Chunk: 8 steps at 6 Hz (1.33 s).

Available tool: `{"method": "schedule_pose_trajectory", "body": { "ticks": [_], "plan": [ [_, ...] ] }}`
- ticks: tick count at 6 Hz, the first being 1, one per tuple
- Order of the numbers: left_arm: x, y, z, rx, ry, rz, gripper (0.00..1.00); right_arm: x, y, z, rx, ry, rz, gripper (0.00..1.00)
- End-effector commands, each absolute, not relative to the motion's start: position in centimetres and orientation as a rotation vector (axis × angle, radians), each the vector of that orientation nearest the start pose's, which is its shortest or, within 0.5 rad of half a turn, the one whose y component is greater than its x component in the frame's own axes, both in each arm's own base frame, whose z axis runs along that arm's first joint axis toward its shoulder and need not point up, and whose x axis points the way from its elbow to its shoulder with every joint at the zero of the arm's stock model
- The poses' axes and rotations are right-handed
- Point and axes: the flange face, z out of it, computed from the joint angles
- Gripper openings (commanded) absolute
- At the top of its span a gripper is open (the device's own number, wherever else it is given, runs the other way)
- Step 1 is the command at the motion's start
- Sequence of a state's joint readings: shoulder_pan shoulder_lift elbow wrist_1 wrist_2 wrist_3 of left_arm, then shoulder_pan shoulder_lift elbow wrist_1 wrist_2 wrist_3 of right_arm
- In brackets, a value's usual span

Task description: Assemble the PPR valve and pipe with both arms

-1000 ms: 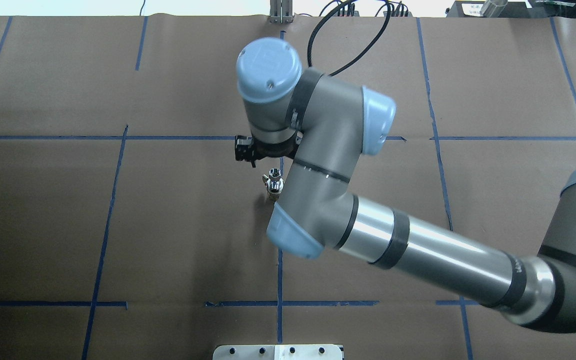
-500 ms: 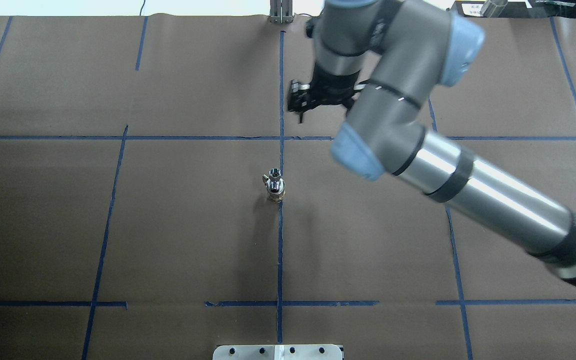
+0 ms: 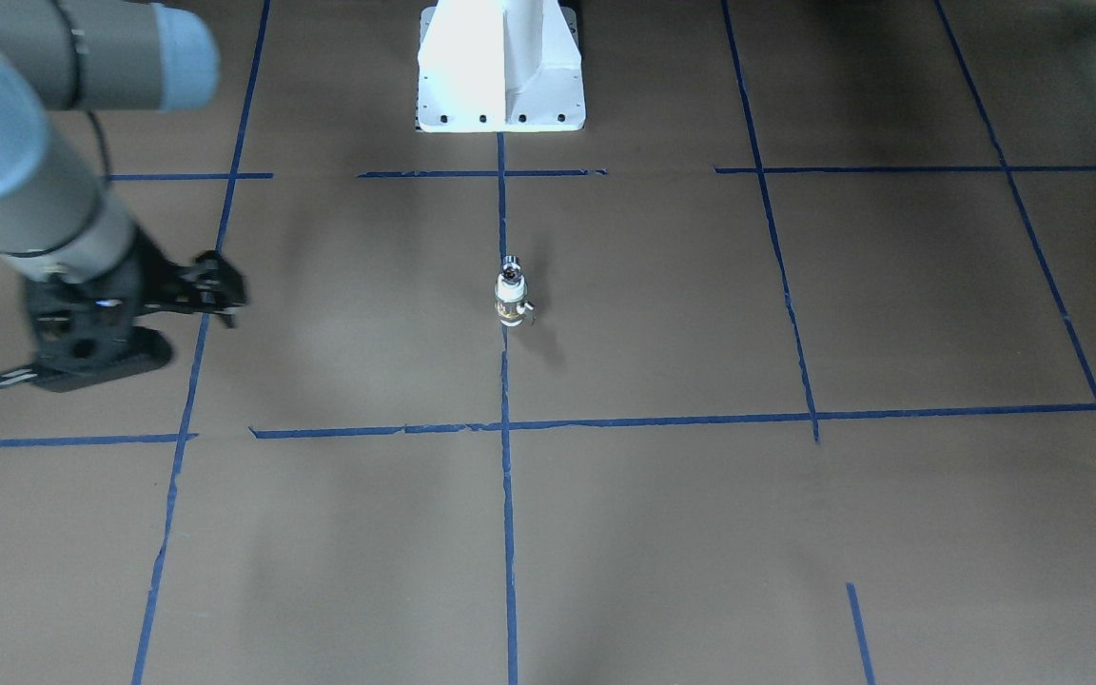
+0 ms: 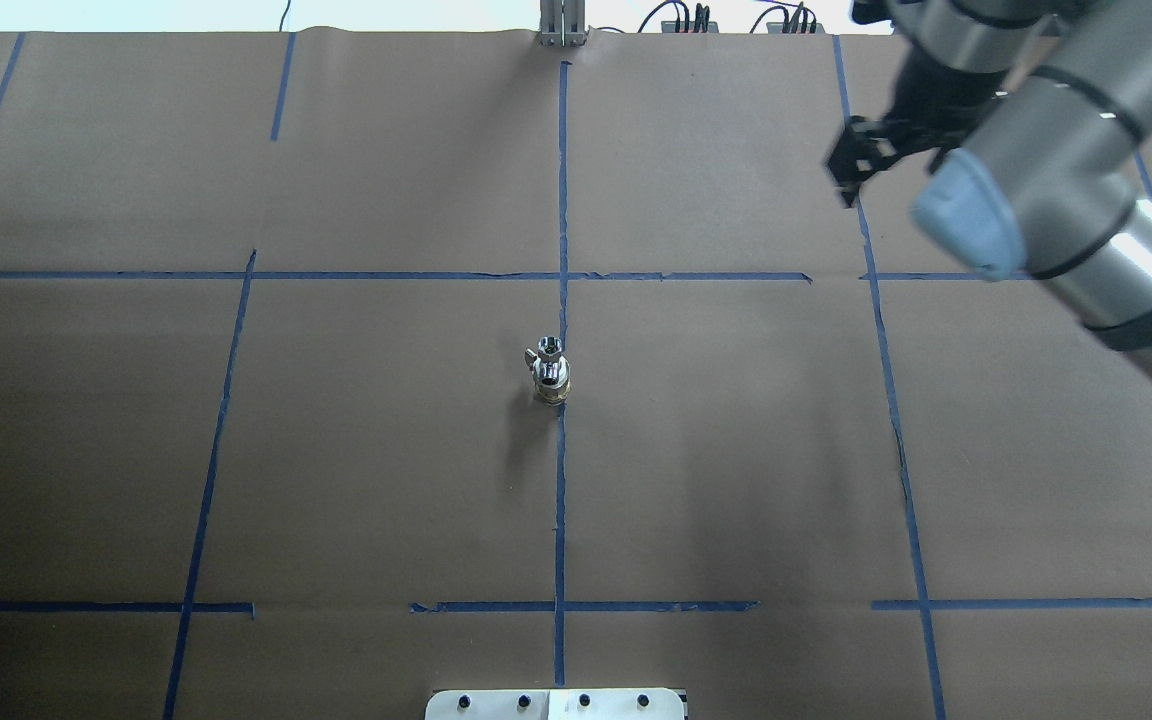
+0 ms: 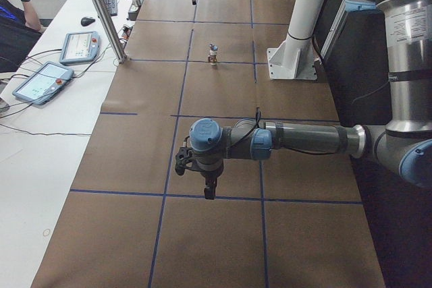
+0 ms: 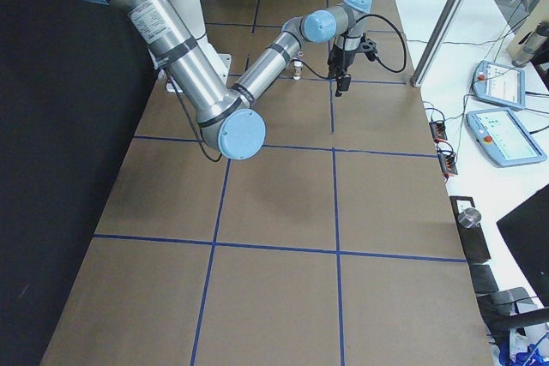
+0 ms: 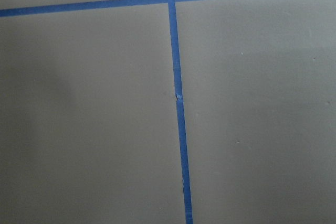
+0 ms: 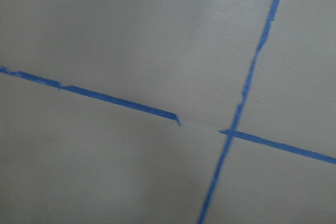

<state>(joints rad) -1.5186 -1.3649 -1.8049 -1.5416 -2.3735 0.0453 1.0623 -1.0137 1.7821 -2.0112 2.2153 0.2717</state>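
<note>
The PPR valve (image 4: 551, 385) stands upright on the table's centre line, white and brass, with the chrome pipe (image 4: 551, 352) on its top end. The pair also shows in the front view, valve (image 3: 510, 297) below pipe (image 3: 510, 266), and small in the exterior left view (image 5: 213, 54). My right gripper (image 4: 851, 165) hangs far off at the back right, empty, jaws apart; it also shows in the front view (image 3: 223, 288). My left gripper (image 5: 209, 190) shows only in the exterior left view, low over the table's near end; it is empty, but I cannot tell whether it is open.
The white robot base plate (image 3: 500, 105) stands in front of the valve. Blue tape lines grid the brown table cover (image 4: 336, 450). An aluminium post (image 5: 101, 11) and operator tablets (image 5: 40, 80) stand at the table's far edge. Both wrist views show only paper and tape.
My right arm has swung from right over the valve and pipe away to the back right. The valve and pipe stand unmoved.
</note>
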Motion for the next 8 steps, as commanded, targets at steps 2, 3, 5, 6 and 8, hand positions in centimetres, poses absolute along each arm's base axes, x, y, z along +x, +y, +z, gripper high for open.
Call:
{"method": "schedule_pose_trajectory", "body": {
  "ticks": [2, 3, 5, 6, 8],
  "plan": [
    [-4.1, -39.6, 64.6, -0.04, 0.804, 0.071, 1.0, -4.7, -53.1, 46.3, 0.087, -0.691, -0.553, 1.0],
    [-4.1, -39.4, 64.7, -0.043, 0.808, 0.071, 1.0, 0.5, -50.3, 51.0, 0.083, -0.698, -0.577, 1.0],
    [-4.1, -39.5, 64.3, -0.036, 0.802, 0.07, 1.0, 6.2, -44.5, 57.8, 0.027, -0.727, -0.527, 1.0],
    [-4.1, -39.5, 64.2, -0.03, 0.802, 0.075, 1.0, 6.2, -43.3, 59.2, -0.001, -0.739, -0.51, 0.99],
    [-4.1, -39.7, 64.7, -0.038, 0.801, 0.073, 1.0, 6.1, -42.4, 60.1, -0.019, -0.768, -0.489, 1.0]
  ]
}}
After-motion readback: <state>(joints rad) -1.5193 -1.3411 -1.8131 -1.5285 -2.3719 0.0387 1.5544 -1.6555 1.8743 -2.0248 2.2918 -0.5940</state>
